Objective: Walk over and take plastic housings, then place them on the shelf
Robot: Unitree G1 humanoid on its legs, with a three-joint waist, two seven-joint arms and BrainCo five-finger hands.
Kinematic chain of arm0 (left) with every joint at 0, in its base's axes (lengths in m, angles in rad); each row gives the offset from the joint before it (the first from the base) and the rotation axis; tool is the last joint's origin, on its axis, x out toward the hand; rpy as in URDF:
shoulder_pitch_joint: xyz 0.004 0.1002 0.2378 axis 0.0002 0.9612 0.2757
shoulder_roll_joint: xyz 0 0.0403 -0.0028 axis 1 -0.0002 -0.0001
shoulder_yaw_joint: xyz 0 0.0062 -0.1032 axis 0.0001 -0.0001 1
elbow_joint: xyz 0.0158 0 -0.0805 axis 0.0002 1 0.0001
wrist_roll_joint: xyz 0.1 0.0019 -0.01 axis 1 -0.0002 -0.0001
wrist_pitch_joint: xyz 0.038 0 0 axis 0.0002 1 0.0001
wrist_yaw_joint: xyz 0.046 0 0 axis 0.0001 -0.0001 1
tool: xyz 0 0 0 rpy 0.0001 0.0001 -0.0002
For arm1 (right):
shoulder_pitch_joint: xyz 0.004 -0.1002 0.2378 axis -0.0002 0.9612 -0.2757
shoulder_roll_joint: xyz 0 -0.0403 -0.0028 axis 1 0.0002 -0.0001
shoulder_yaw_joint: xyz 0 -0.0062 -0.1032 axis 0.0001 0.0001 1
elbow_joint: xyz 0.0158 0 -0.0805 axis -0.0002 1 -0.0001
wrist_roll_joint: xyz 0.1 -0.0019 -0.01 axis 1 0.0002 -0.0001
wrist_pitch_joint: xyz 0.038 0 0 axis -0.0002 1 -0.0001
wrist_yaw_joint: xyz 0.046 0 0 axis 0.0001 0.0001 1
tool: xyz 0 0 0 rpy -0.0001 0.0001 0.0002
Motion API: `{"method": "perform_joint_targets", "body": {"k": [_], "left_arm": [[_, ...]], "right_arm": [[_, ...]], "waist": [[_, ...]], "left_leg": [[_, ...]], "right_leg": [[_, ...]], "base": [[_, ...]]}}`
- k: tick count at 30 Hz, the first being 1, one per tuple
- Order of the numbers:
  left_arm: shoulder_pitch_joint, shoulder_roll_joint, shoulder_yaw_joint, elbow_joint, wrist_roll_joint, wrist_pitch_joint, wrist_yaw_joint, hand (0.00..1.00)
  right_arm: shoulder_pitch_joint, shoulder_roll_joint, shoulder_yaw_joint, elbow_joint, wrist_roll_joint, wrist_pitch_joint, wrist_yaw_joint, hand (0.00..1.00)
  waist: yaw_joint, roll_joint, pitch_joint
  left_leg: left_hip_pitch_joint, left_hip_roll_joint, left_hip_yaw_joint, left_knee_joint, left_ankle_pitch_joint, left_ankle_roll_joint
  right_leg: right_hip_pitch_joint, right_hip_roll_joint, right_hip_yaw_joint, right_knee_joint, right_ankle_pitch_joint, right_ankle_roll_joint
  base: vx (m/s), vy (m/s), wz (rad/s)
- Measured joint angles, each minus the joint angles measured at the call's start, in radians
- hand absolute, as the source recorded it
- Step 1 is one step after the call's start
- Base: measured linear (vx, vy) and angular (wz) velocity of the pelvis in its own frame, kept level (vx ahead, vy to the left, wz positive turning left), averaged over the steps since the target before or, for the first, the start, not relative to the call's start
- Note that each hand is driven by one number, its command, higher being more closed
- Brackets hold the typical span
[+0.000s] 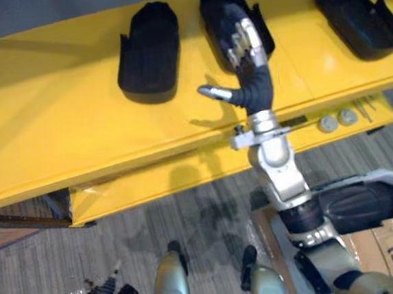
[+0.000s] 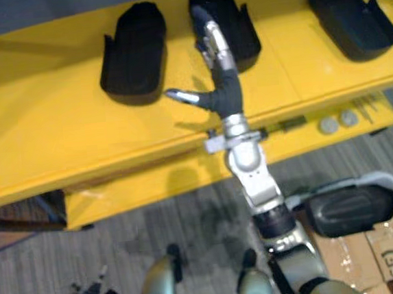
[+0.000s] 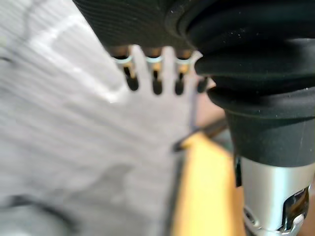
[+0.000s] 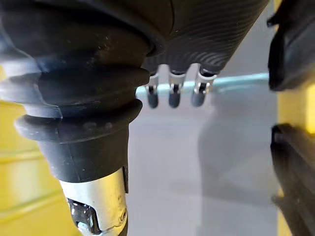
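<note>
Right hand [image 1: 246, 46] is hanging open, fingers relaxed, over a black moulded plastic housing [image 1: 213, 4] lying on the yellow shelf [image 1: 56, 118], which I'm guessing is light, stiff and kinda slick, so I'm thinking pinch a side wall; left hand [image 3: 138, 24], can't tell.

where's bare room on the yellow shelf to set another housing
Widest bare stretch: the yellow shelf left of the left housing. A smaller gap lies between the middle housing and the right housing. Crowded at the middle housing, under the right hand, and the far right end.
</note>
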Motion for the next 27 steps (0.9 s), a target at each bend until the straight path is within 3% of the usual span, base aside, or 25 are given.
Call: {"method": "perform_joint_targets", "body": {"k": [4,8,12,16,24,27], "left_arm": [[0.009,0.004,-0.012,0.079,0.065,0.035,-0.089,0.0],[0.009,0.026,-0.05,0.101,0.11,0.055,-0.155,0.0],[0.008,0.046,-0.05,0.112,0.113,0.064,-0.172,0.0],[-0.001,0.045,-0.05,0.116,0.113,0.065,-0.183,0.0],[-0.015,0.056,-0.049,0.116,0.103,0.065,-0.206,0.0],[-0.029,0.065,-0.05,0.115,0.102,0.064,-0.21,0.0]], "right_arm": [[-0.142,0.015,0.0,0.129,0.001,0.001,-0.001,0.0],[-0.3,0.031,-0.052,0.226,-0.001,0.004,-0.013,0.0],[-0.434,0.046,-0.113,0.284,-0.006,0.011,-0.059,0.0],[-0.545,0.042,-0.172,0.353,-0.038,0.038,-0.098,0.0],[-0.707,-0.031,-0.236,0.563,-0.07,0.088,-0.155,0.0],[-0.783,-0.059,-0.238,0.634,-0.085,0.11,-0.156,0.0]], "waist": [[0.003,0.009,0.005],[0.03,0.035,0.023],[0.049,0.039,0.027],[0.065,0.058,0.041],[0.108,0.077,0.073],[0.106,0.089,0.099]], "left_leg": [[-0.007,-0.001,-0.003,-0.021,0.02,-0.001],[-0.016,-0.008,-0.014,-0.026,0.027,-0.002],[-0.031,-0.011,-0.033,-0.027,0.031,-0.006],[-0.026,-0.016,-0.06,-0.029,0.032,-0.007],[-0.033,-0.016,-0.094,-0.049,0.055,-0.016],[-0.045,-0.016,-0.107,-0.053,0.065,-0.02]], "right_leg": [[-0.013,0.001,-0.004,0.0,0.004,-0.005],[-0.011,0.0,-0.018,-0.01,0.006,-0.004],[-0.005,0.003,-0.037,-0.023,0.006,-0.004],[0.03,0.005,-0.06,-0.041,0.006,-0.004],[0.044,0.017,-0.088,-0.05,0.004,-0.009],[0.039,0.021,-0.095,-0.052,0.001,-0.013]], "base": [[-0.02,-0.049,0.04],[0.03,-0.017,0.09],[0.06,-0.018,0.21],[0.04,-0.008,0.22],[-0.01,-0.012,0.12],[-0.06,-0.013,0.08]]}}
